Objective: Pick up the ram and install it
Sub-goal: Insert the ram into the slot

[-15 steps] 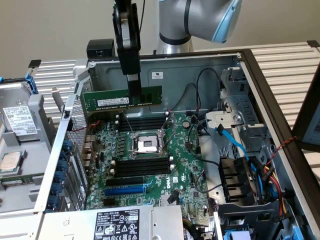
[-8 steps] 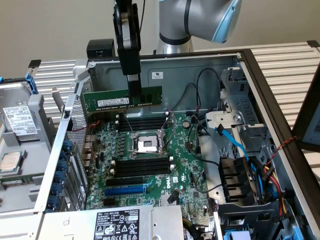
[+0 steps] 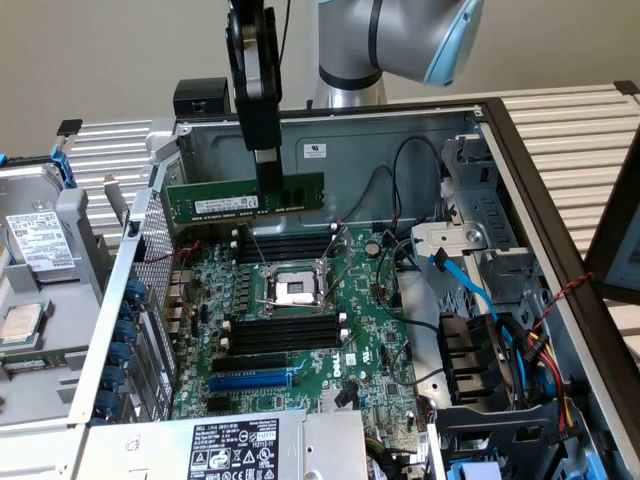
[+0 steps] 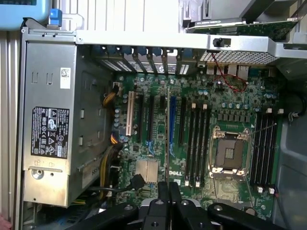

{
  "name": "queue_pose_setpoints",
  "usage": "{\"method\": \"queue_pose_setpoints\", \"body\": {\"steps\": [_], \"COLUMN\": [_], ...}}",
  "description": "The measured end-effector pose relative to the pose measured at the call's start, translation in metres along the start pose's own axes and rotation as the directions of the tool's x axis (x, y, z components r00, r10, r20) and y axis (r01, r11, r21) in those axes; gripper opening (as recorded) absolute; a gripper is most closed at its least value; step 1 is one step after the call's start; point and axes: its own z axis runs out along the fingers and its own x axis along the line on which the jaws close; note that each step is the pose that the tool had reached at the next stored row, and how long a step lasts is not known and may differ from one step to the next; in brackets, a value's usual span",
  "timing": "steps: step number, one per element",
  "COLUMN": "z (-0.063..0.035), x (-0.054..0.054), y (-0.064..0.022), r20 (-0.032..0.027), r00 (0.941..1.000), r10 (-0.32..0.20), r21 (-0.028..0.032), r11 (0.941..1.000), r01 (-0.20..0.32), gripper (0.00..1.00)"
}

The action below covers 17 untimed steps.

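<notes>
- As the computer case (image 3: pixel 400 150) lies open, its inside is seen from above, and the green motherboard (image 3: pixel 385 340) is laid flat on its floor.
- The power supply (image 3: pixel 240 450) is placed at the near edge of the case, with its label turned up.
- The gripper (image 3: pixel 268 178) is hung from the arm over the far part of the motherboard, and its fingers are closed on the ram (image 3: pixel 215 203).
- The ram is held in the air by its upper edge, about level, with its length running from the exterior view's left to the exterior view's right. It is carried just above the far memory slots (image 3: pixel 285 245) and is not seated in any of them.
- A second group of black slots (image 3: pixel 285 330) is found on the near side of the CPU socket (image 3: pixel 293 290), which is set between the two groups.
- The blue expansion slot (image 3: pixel 250 381) is seen nearer again, just beside the power supply.
</notes>
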Motion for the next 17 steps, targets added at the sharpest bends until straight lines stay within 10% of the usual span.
{"method": "queue_pose_setpoints", "body": {"steps": [17], "z": [0.0295], "x": [-0.011], "y": [-0.0237], "r20": [0.0085], "r00": [0.9999], "r10": [0.007], "r21": [0.0003], "r11": [1.0000], "r01": [-0.007], "gripper": [0.12]}}
